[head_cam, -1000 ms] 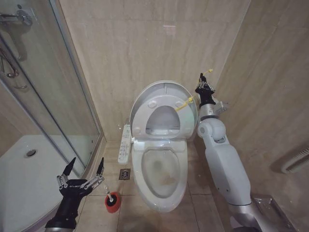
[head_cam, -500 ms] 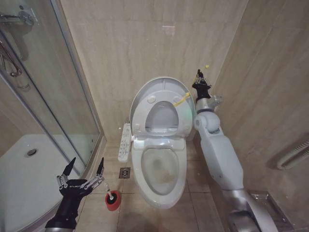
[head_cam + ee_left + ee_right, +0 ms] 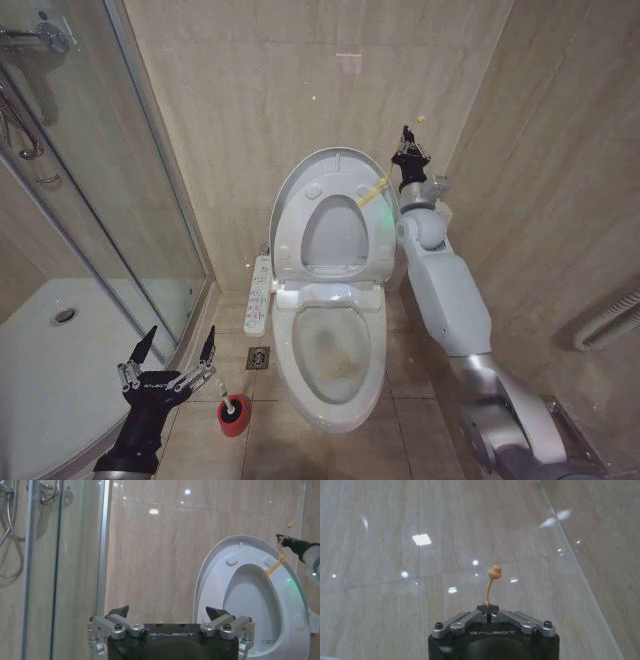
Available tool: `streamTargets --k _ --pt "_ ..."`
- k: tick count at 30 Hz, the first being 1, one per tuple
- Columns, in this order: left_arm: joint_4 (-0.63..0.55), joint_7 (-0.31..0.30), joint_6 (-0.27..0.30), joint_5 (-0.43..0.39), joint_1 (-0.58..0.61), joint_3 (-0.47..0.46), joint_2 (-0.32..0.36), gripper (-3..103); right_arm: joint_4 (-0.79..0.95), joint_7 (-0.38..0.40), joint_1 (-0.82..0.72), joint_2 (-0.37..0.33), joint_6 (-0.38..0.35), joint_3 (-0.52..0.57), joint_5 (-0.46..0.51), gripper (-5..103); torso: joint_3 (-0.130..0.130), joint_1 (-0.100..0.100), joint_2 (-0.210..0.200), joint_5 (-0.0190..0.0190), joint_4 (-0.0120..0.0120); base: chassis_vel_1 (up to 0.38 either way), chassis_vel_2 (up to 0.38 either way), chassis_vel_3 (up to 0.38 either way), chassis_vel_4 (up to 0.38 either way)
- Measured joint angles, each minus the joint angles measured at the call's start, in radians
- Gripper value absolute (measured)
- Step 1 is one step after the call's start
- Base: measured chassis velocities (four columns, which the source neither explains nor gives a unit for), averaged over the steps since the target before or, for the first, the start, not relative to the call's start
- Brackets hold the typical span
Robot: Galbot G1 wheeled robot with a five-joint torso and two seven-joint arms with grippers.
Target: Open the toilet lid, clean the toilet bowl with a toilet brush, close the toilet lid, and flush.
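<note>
The toilet lid (image 3: 338, 160) stands raised against the back wall, with the ring seat (image 3: 290, 245) up in front of it. My right gripper (image 3: 405, 150) is beside the lid's upper right edge, shut on the yellow cord (image 3: 375, 192) tied there; the right wrist view shows the cord (image 3: 492, 581) rising from my shut right gripper (image 3: 490, 611). The white toilet bowl (image 3: 330, 350) lies uncovered below. The toilet brush (image 3: 230, 405) stands in its red cup on the floor left of the bowl. My left gripper (image 3: 175, 355) hangs open just left of the cup, holding nothing.
A glass shower screen (image 3: 100, 200) and white shower tray (image 3: 60, 340) take up the left. A white control panel (image 3: 258, 295) sits along the toilet's left side, with a floor drain (image 3: 258, 358) below it. Tiled walls close in behind and on the right.
My right gripper has moved up and toward the back wall with the cord, tipping the lid and seat more upright. The left arm has stayed put.
</note>
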Motion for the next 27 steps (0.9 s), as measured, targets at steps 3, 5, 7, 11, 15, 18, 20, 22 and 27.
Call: streamTargets --k 3,5,7,11,15,18,20,22,27 --pt "0.0 0.0 0.0 0.0 0.0 0.0 0.0 100 -0.042 -0.005 0.021 0.006 0.015 -0.007 -0.016 0 0.0 0.0 0.0 0.0 0.0 0.0 0.0 0.0 0.0" --pt "0.0 0.0 0.0 0.0 0.0 0.0 0.0 100 -0.057 -0.006 0.029 0.01 0.023 -0.009 -0.022 0 0.0 0.0 0.0 0.0 0.0 0.0 0.0 0.0 0.0" --pt "0.0 0.0 0.0 0.0 0.0 0.0 0.0 100 -0.08 -0.008 0.041 0.016 0.033 -0.011 -0.031 0 0.0 0.0 0.0 0.0001 0.0001 0.0 0.0 0.0 0.0" --pt "0.0 0.0 0.0 0.0 0.0 0.0 0.0 100 -0.12 -0.013 0.07 0.024 0.048 -0.011 -0.048 0 0.0 0.0 0.0 0.0 0.0002 0.0 0.0 0.0 0.0" --pt "0.0 0.0 0.0 0.0 0.0 0.0 0.0 100 -0.152 -0.017 0.094 0.027 0.057 -0.009 -0.055 0 0.0 0.0 0.0 0.0 0.0 0.0 0.0 0.0 0.0" --pt "0.0 0.0 0.0 0.0 0.0 0.0 0.0 100 -0.173 -0.019 0.107 0.029 0.062 -0.008 -0.059 0 0.0 0.0 0.0 0.0 0.0 0.0 0.0 0.0 0.0" --pt "0.0 0.0 0.0 0.0 0.0 0.0 0.0 100 -0.183 -0.021 0.112 0.031 0.066 -0.008 -0.063 0 0.0 0.0 0.0 0.0 0.0 0.0 0.0 0.0 0.0" --pt "0.0 0.0 0.0 0.0 0.0 0.0 0.0 100 -0.193 -0.022 0.116 0.034 0.069 -0.007 -0.067 0 0.0 0.0 0.0 0.0 0.0 0.0 0.0 0.0 0.0" --pt "0.0 0.0 0.0 0.0 0.0 0.0 0.0 100 -0.217 -0.023 0.127 0.045 0.076 -0.007 -0.079 0 0.0 0.0 0.0 0.0 0.0 0.0 0.0 0.0 0.0"
